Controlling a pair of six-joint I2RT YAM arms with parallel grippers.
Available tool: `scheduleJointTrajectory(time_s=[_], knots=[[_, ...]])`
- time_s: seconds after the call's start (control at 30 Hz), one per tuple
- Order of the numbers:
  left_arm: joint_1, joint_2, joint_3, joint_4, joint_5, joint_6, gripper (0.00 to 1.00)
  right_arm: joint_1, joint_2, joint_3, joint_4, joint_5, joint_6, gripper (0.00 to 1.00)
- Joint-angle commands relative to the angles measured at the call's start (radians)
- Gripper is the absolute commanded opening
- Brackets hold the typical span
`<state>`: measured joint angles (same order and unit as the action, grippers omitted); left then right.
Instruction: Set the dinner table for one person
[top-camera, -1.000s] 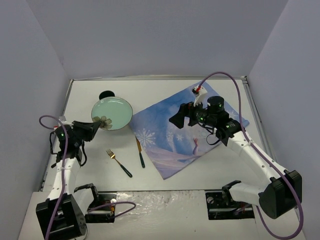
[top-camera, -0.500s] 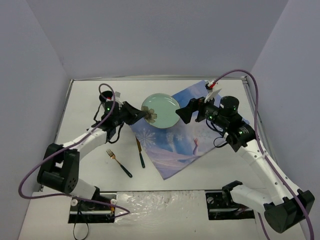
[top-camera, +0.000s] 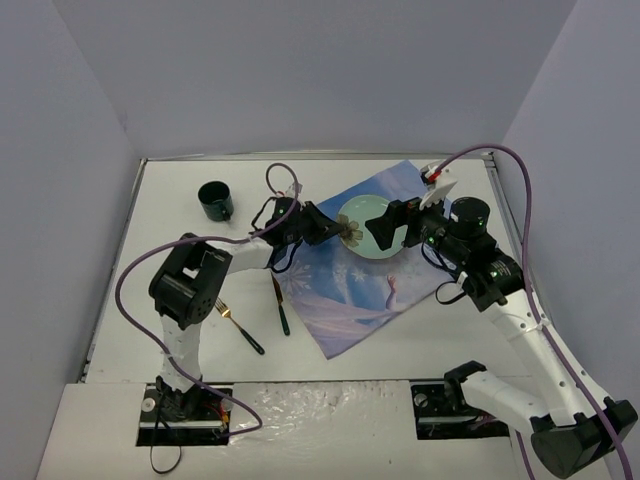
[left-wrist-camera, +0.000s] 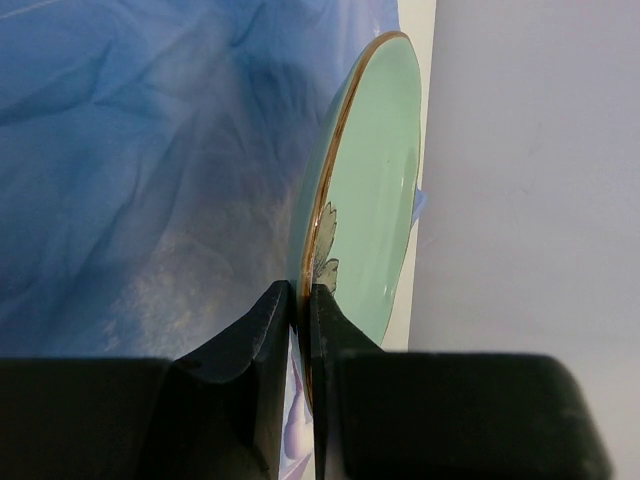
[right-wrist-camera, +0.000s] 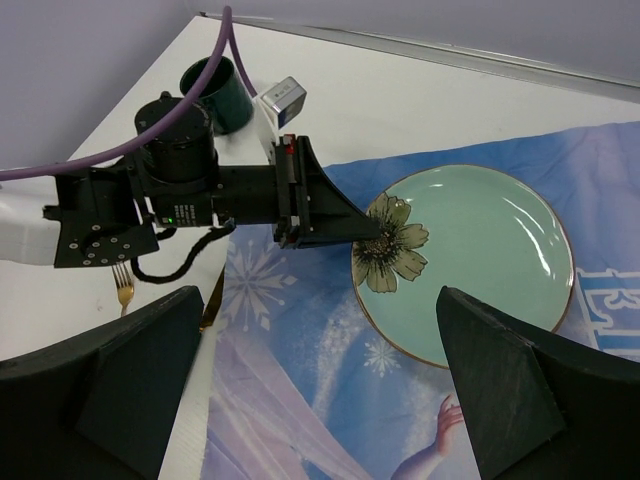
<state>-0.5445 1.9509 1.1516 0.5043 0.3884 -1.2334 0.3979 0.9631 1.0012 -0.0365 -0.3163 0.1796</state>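
Observation:
A pale green plate (top-camera: 364, 222) with a gold rim and a flower print is over the blue Frozen cloth (top-camera: 350, 290) on the white dinner table (top-camera: 180, 290). My left gripper (top-camera: 346, 231) is shut on the plate's near-left rim; in the left wrist view the fingers (left-wrist-camera: 270, 330) pinch the edge of the plate (left-wrist-camera: 375, 190). My right gripper (top-camera: 392, 228) is open and empty, hovering over the plate's right side. The right wrist view shows the plate (right-wrist-camera: 470, 260), the left gripper (right-wrist-camera: 370, 235) on it and the cloth (right-wrist-camera: 300, 400).
A dark green mug (top-camera: 215, 200) stands at the back left. A gold fork (top-camera: 237, 325) and a gold knife (top-camera: 281, 305) with dark handles lie on the table left of the cloth. The mug (right-wrist-camera: 222, 92) and fork (right-wrist-camera: 124, 287) also show in the right wrist view.
My left gripper has carried the plate rightward from the table's left side over the cloth. The right gripper has shifted slightly right and now hovers over the plate. The mug is uncovered.

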Motion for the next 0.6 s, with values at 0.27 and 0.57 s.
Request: scheduleJointTrajectory(time_s=[0.27, 0.57], knots=[[-0.041, 0.057, 0.119, 0.292, 0.052, -0.078, 0.00, -0.014, 0.009, 0.039, 0.041, 0.011, -0.037, 1.00], [-0.066, 0.090, 0.128, 0.334, 0.070, -0.107, 0.00, -0.016, 0.017, 0.025, 0.041, 0.007, -0.037, 1.00]])
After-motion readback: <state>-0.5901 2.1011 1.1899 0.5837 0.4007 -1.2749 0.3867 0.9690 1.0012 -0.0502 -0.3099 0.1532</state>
